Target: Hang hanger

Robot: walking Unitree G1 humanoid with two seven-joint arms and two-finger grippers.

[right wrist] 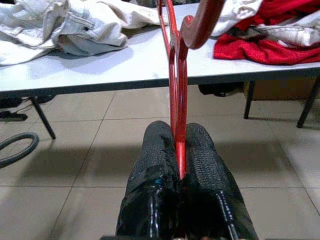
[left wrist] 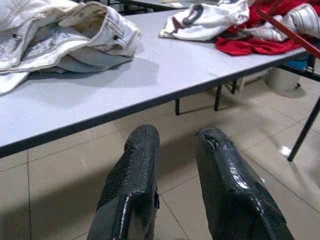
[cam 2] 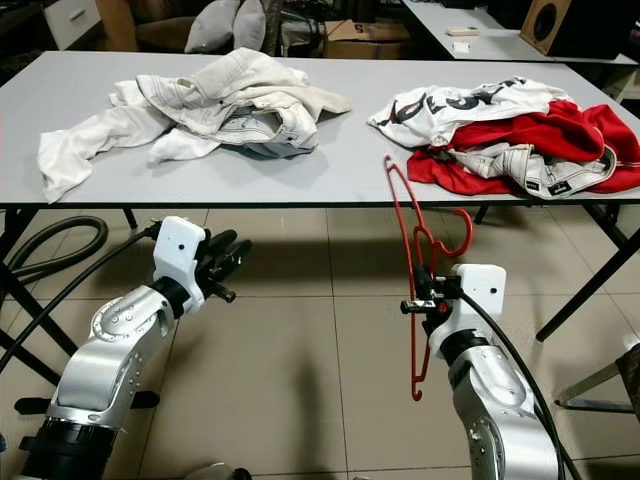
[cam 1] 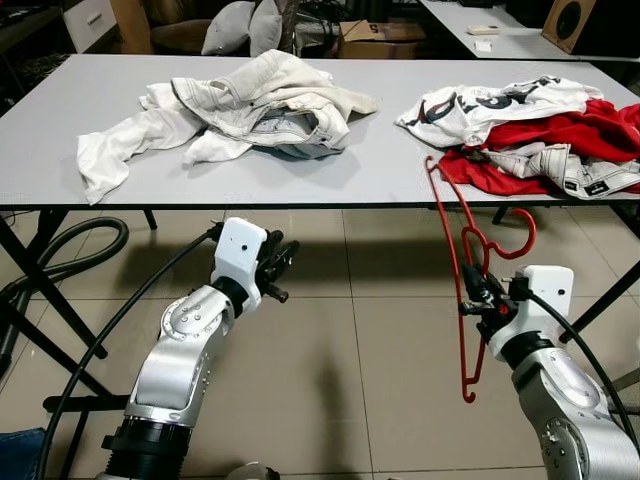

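Below the grey table (cam 1: 370, 175), at 4 o'clock in the head view: right gripper (cam 1: 478, 300) clamped on red hanger (cam 1: 462, 265), held upright over tiled floor (cam 1: 350, 340). At 8 o'clock: left gripper (cam 1: 280, 265) slightly parted, empty. On tabletop: white clothes (cam 1: 240, 110) at 11 o'clock, red-and-white garments (cam 1: 540, 135) at 2.

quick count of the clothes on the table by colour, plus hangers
cream/white garments in the left pile: 1 heap, pieces cannot be told apart
white printed shirt: 1
red garment: 1
pale jeans-like piece on the red one: 1
red hanger, held by the right tool: 1
total: 5
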